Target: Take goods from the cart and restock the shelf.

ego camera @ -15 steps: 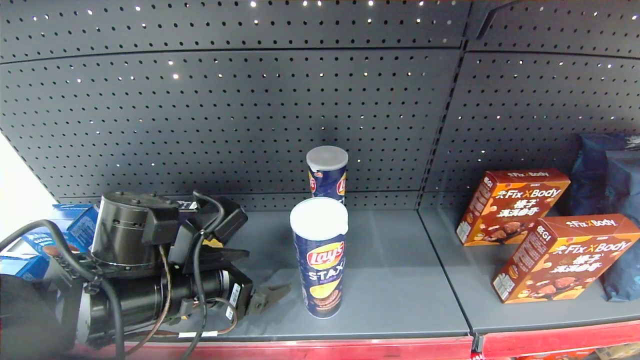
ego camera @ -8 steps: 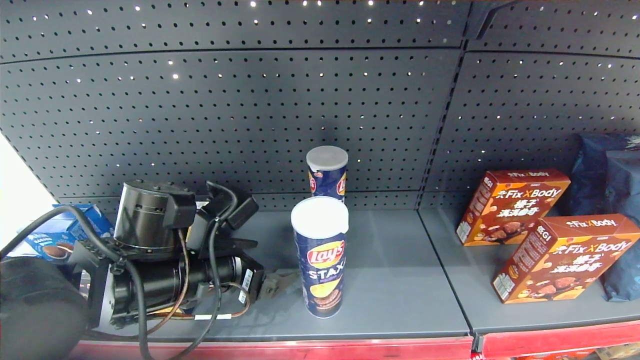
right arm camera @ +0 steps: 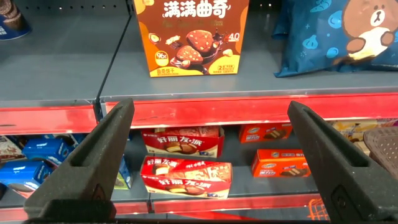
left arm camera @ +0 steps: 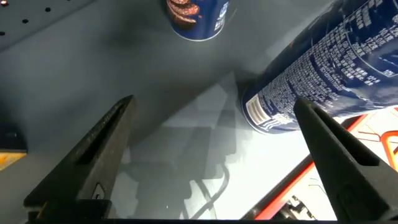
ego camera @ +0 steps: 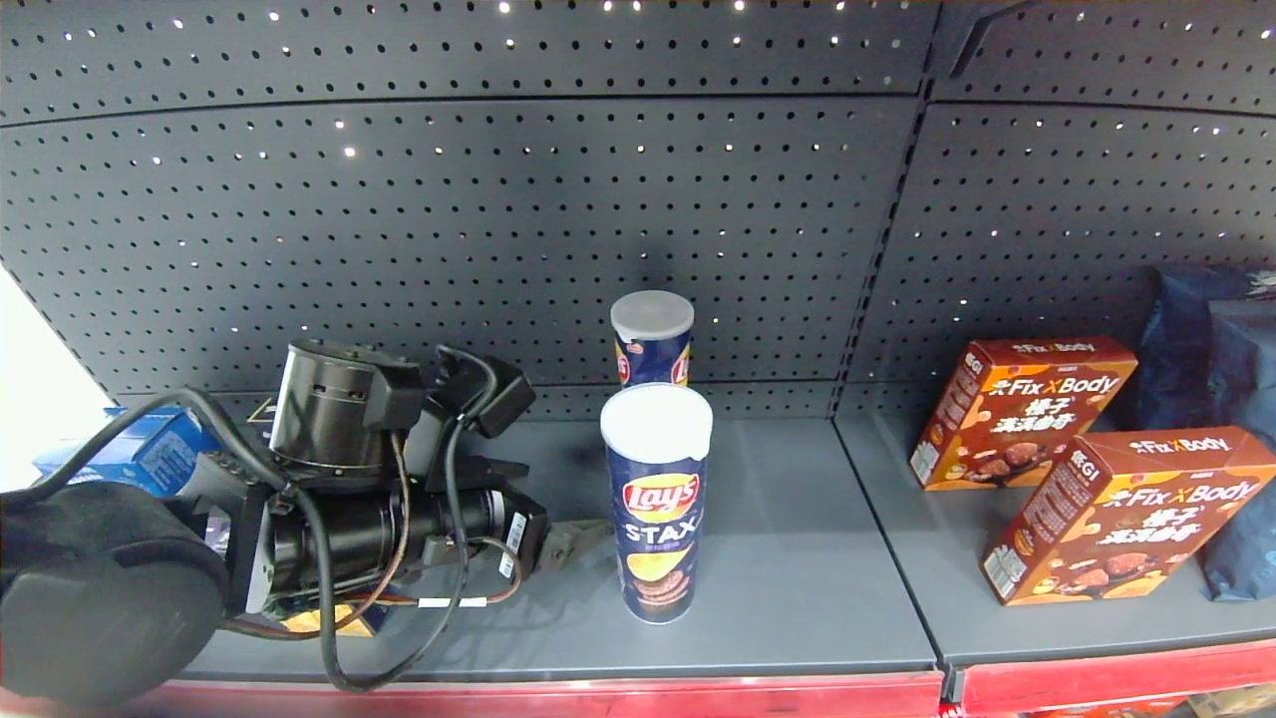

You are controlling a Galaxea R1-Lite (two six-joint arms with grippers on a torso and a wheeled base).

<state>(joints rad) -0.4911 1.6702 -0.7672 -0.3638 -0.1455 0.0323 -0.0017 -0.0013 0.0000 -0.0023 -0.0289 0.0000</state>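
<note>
The chip can [ego camera: 656,538] is navy with a white lid, the cookie box [ego camera: 1022,409] brown-orange, the shelf [ego camera: 788,558] dark grey.

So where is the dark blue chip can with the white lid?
Head view: the white-lidded can stands upright just right of the left hand, in front of the grey-lidded blue can.

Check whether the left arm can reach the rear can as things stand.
Probably yes. The left tool is open, low over the shelf, and the rear can stands ahead of its gap with bare shelf between. The front can sits close by one finger, so it may get nudged.
</note>
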